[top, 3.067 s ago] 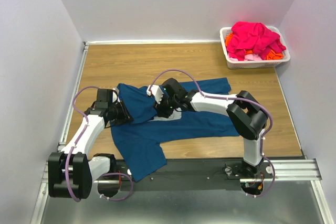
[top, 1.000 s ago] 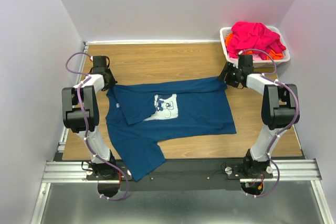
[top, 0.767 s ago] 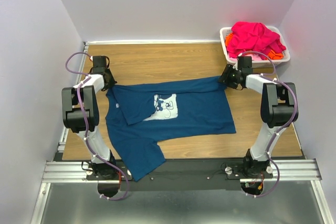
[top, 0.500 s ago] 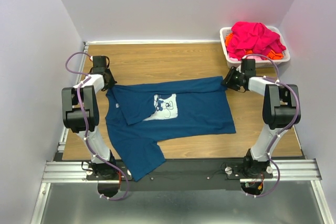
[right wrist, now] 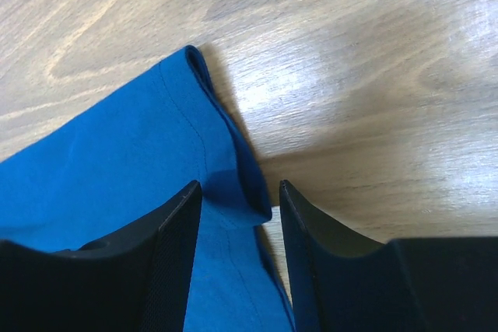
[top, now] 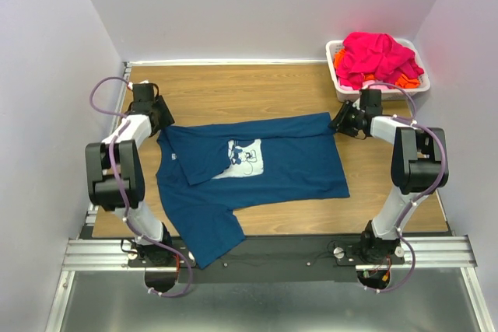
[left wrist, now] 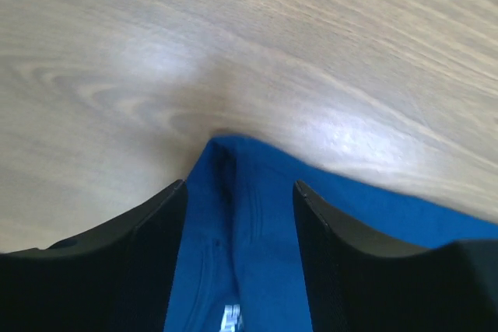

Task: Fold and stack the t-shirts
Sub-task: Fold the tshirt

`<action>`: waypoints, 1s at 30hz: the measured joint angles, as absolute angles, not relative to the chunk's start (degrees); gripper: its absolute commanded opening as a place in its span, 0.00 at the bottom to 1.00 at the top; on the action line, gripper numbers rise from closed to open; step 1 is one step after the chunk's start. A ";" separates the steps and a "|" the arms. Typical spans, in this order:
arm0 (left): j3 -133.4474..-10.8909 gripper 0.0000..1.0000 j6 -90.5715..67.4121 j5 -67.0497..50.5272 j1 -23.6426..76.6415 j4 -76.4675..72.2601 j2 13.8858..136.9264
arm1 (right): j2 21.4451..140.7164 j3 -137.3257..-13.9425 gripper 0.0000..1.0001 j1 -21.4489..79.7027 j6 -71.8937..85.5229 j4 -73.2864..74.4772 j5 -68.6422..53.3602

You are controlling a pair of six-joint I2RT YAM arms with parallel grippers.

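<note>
Two robot arms (top: 117, 172) reach to the far corners of a dark teal-blue t-shirt (top: 288, 165) spread on a wood-grain table (top: 233, 87), inside a booth of plain pale walls (top: 257, 5). The left gripper (left wrist: 240, 186) stands with its black fingers spread, one corner of the shirt lying flat on the boards between them and bare wood just ahead of the tips. The right gripper (right wrist: 240, 186) also has its fingers apart. A rolled hem at the shirt's other far corner lies between them, close against one finger, with bare table showing just beyond that finger. Neither gripper pinches the cloth. Between the two grippers the shirt lies chest up, its pale square cartoon print (top: 247, 157) nearer the left gripper. One flap is folded across the body and another part trails back toward the left arm's base, over the metal rail (top: 311, 250) at the near edge. Just beyond the right gripper, in the far corner, a white plastic basket (top: 340, 83) holds a heap of magenta-pink t-shirts (top: 377, 56) over orange ones (top: 405, 81)
</note>
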State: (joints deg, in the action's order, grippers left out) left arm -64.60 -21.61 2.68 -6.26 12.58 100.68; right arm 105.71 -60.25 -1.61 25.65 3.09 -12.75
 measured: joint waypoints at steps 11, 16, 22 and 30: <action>-53.63 0.38 -23.86 1.50 -6.26 12.05 92.16 | 105.34 -59.64 0.52 -1.61 26.39 3.03 -13.10; -53.30 0.38 -24.03 -0.30 -6.26 11.62 95.55 | 105.32 -59.61 0.51 -1.61 26.48 3.03 -13.21; -54.37 0.40 -24.01 -2.17 -6.26 10.66 96.71 | 105.32 -59.57 0.51 -1.61 26.46 3.01 -13.21; -55.09 0.40 -24.01 -2.48 -6.26 9.76 96.71 | 105.32 -59.53 0.51 -1.61 26.44 2.94 -13.32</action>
